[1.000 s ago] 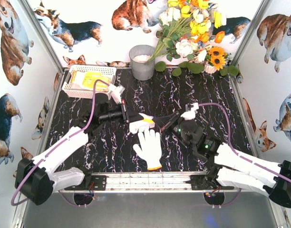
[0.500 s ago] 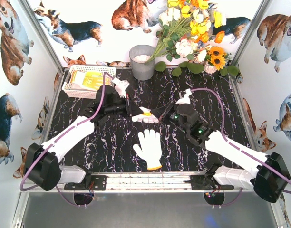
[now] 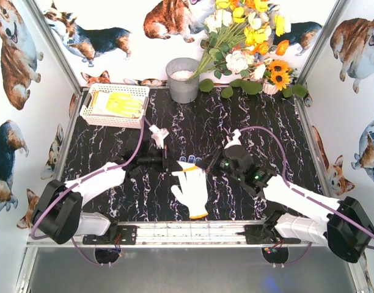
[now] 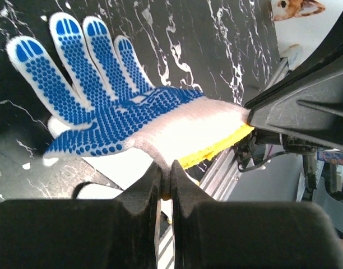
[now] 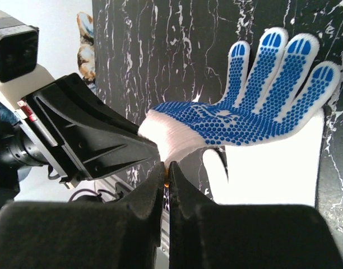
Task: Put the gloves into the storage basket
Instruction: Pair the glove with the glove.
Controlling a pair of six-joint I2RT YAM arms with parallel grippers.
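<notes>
A white glove with a blue-dotted palm (image 3: 188, 166) hangs between my two grippers near the table's middle. My left gripper (image 3: 173, 165) is shut on its yellow-trimmed cuff edge, as the left wrist view (image 4: 166, 172) shows, with the glove (image 4: 104, 106) spread beyond it. My right gripper (image 3: 203, 165) is shut on the cuff's other side (image 5: 167, 168); the glove (image 5: 250, 106) spreads out past it. A plain white glove (image 3: 192, 192) lies flat on the table just beneath. The white lattice storage basket (image 3: 89, 113) stands at the far left with yellow-palmed gloves (image 3: 123, 104) in it.
A grey metal bucket (image 3: 183, 79) stands at the back centre, with a bunch of flowers (image 3: 248, 49) to its right. Corgi-printed walls close the table on three sides. A metal rail (image 3: 193, 231) runs along the near edge.
Both grippers, holding the glove together, have moved back toward the near edge and lower. The glove now shows its blue-dotted side and hangs over the fingers of the white glove.
</notes>
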